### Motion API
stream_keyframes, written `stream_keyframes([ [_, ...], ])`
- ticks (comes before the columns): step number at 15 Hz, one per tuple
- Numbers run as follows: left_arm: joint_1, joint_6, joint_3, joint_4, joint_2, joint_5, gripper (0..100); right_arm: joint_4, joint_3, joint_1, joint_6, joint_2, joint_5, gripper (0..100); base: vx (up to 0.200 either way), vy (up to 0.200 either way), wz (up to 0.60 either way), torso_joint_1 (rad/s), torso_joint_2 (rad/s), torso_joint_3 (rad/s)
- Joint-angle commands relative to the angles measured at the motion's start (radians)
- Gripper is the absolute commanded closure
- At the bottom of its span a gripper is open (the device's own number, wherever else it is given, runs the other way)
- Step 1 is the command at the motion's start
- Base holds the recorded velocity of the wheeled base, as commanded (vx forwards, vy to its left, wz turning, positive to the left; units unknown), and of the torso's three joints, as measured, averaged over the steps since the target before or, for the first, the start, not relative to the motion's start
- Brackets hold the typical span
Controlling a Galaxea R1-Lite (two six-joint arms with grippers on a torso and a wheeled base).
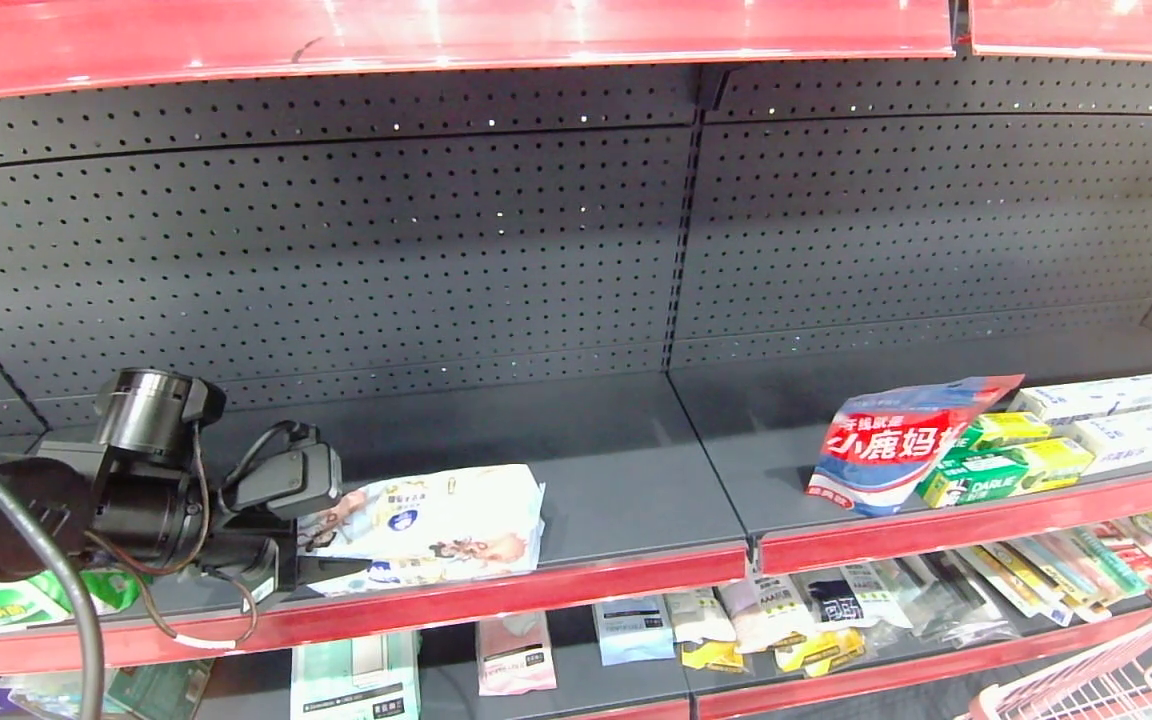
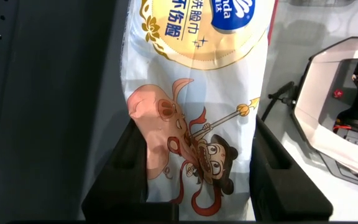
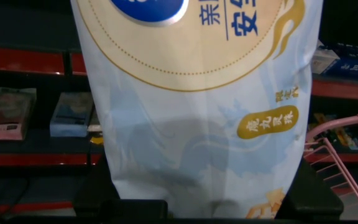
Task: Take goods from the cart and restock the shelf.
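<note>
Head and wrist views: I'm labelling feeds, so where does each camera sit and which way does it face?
Head view: on the robot's head, facing forward and down at the grey shelf; the left arm shows at the left.
Left wrist view: on the left wrist, looking along the left gripper at the cartoon pack between its fingers.
Right wrist view: on the right wrist, facing a white pack in the right gripper, pink cart behind.
Shared: head and left wrist views both show the cartoon pack.

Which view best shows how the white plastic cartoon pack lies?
Head view: the white plastic cartoon pack lies flat on the grey shelf. Left wrist view: its print inside the left claw.
</note>
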Motion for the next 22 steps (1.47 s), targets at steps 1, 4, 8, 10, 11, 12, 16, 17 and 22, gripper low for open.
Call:
stream_keyframes([
  [1, -0.001, 0.001, 0.002, -0.001, -0.002, -0.001, 100, 0.001, 0.001, 0.000, 0.000, 0.002, 0.000, 100, 0.000, 0.000, 0.00, 0.000, 0.00, 0.000],
  [4, -0.006, 0.001, 0.002, -0.001, -0.001, 0.001, 100, 0.001, 0.000, 0.000, 0.000, 0.002, -0.001, 100, 0.000, 0.000, 0.00, 0.000, 0.00, 0.000],
  [8, -0.004, -0.001, 0.004, -0.003, -0.004, -0.004, 100, -0.001, 0.001, 0.000, 0.000, 0.002, -0.001, 100, 0.000, 0.000, 0.00, 0.000, 0.00, 0.000],
  [10, -0.004, 0.001, 0.004, -0.003, -0.005, -0.001, 0, -0.001, 0.000, 0.000, 0.000, 0.002, -0.001, 100, 0.000, 0.000, 0.00, 0.000, 0.00, 0.000],
  [11, -0.004, 0.001, 0.004, -0.003, -0.005, -0.001, 0, 0.001, 0.000, 0.000, 0.000, 0.002, -0.001, 100, 0.000, 0.000, 0.00, 0.000, 0.00, 0.000],
  [12, -0.004, -0.001, 0.010, -0.003, -0.007, 0.001, 0, 0.001, 0.001, 0.000, 0.000, 0.002, -0.001, 100, 0.000, 0.000, 0.00, 0.000, 0.00, 0.000],
  [16, -0.002, -0.010, 0.010, -0.001, -0.028, -0.011, 0, -0.001, 0.003, 0.000, 0.000, 0.002, -0.001, 100, 0.000, 0.000, 0.00, 0.000, 0.00, 0.000],
  [17, -0.002, -0.015, 0.010, -0.001, -0.039, -0.030, 0, -0.001, 0.003, 0.000, 0.000, 0.002, -0.001, 100, 0.000, 0.000, 0.00, 0.000, 0.00, 0.000],
  [22, -0.001, -0.148, 0.028, -0.003, -0.140, -0.051, 0, -0.001, 0.009, 0.000, 0.000, 0.002, 0.000, 100, 0.000, 0.000, 0.00, 0.000, 0.00, 0.000],
])
